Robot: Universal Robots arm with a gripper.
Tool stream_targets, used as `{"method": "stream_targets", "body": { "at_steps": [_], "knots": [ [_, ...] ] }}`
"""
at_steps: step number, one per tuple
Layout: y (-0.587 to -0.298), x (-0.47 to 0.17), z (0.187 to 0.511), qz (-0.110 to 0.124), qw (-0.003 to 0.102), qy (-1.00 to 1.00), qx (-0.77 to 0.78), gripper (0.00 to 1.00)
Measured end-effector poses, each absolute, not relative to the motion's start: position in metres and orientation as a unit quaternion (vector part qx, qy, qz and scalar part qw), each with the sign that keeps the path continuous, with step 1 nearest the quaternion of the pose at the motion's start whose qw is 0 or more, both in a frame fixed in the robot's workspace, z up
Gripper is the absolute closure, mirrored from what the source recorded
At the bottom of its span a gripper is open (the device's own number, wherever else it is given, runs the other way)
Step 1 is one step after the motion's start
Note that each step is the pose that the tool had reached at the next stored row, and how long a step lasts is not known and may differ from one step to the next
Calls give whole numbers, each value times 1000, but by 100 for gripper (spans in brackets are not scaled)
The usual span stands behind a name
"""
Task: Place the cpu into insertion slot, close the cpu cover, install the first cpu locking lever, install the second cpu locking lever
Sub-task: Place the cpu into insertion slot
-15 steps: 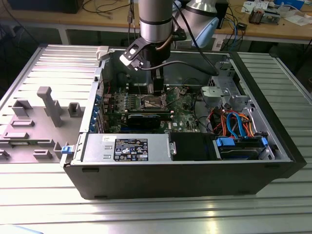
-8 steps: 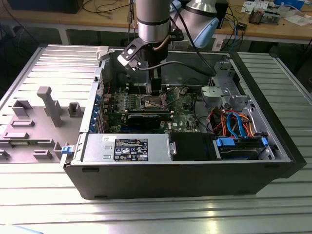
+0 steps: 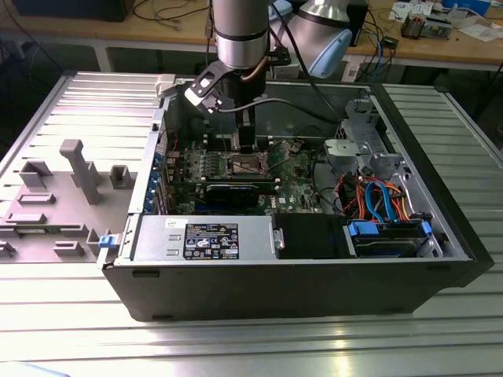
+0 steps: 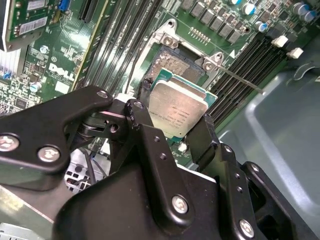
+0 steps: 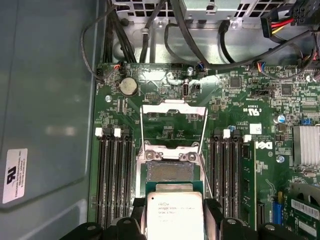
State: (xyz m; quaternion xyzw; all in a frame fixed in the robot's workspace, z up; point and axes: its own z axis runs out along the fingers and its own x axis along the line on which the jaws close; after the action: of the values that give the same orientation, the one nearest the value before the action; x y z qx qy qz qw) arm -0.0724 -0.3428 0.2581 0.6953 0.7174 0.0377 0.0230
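Hangs vertical into computer case point(image 3: 275, 287) from 12 o'clock in exterior view; clamps cpu point(image 4: 177, 107) in tool point(image 4: 175, 112), near insertion slot point(image 5: 167, 172) with open cpu cover point(image 5: 174, 104).

A ribbed, silvery metal bench point(image 3: 440, 330) spans the foreground of the exterior view, and patches of light glare off its grooves near the front edge. On the exterior view's left, grey moulded blocks point(image 3: 78, 169) stand on it. Behind runs a wooden bench point(image 3: 78, 27) on white legs point(image 3: 100, 55), strewn with cables point(image 3: 169, 12), with dark shadow beneath.
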Motion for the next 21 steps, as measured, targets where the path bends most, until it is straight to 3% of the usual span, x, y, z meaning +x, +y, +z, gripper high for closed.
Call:
{"method": "stream_targets", "body": {
  "at_steps": [21],
  "knots": [
    [-342,-68,237,37,23,716,697,45]
  ]
}}
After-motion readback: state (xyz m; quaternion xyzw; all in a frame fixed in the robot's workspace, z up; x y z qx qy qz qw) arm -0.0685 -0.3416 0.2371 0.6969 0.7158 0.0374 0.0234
